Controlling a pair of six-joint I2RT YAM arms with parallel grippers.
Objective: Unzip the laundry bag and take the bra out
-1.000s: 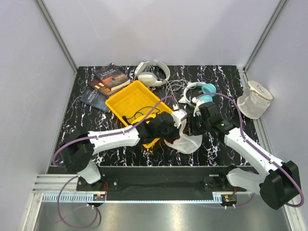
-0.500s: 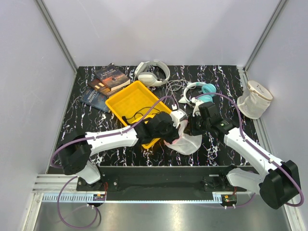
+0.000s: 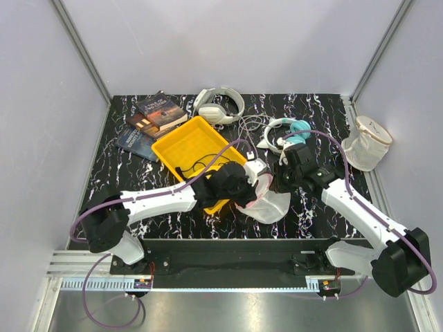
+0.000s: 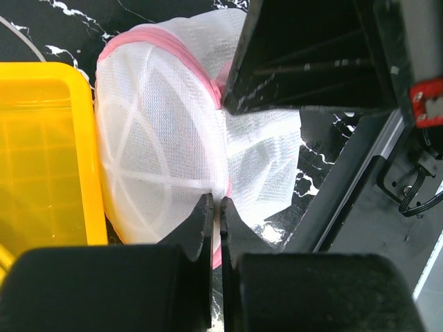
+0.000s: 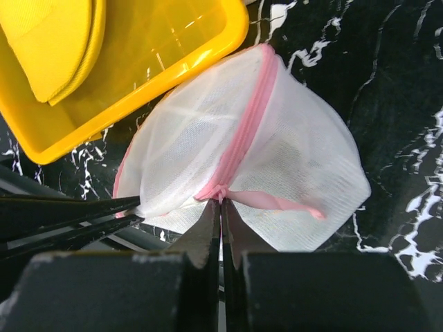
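Observation:
The laundry bag (image 3: 268, 203), white mesh with a pink rim and zipper, lies just right of the yellow tray, held between both grippers. My left gripper (image 3: 250, 188) is shut on the bag's mesh at its pink rim (image 4: 215, 200). My right gripper (image 3: 278, 181) is shut on the pink zipper pull (image 5: 221, 202). In the right wrist view the zipper (image 5: 246, 131) runs up over the dome, and a short pink strip gapes open to the right of the pull. The left fingers (image 5: 83, 214) show at the bag's left edge. The bra is not clearly seen.
A yellow tray (image 3: 197, 149) holding a yellow bra cup (image 5: 55, 41) sits against the bag's left. Books (image 3: 152, 117) lie at the far left, white headphones (image 3: 218, 104) and teal headphones (image 3: 291, 131) at the back. A cream mesh bag (image 3: 365, 144) stands far right.
My right gripper has closed on the zipper pull, and the bag looks much the same between the two grippers. The left gripper keeps its grip.

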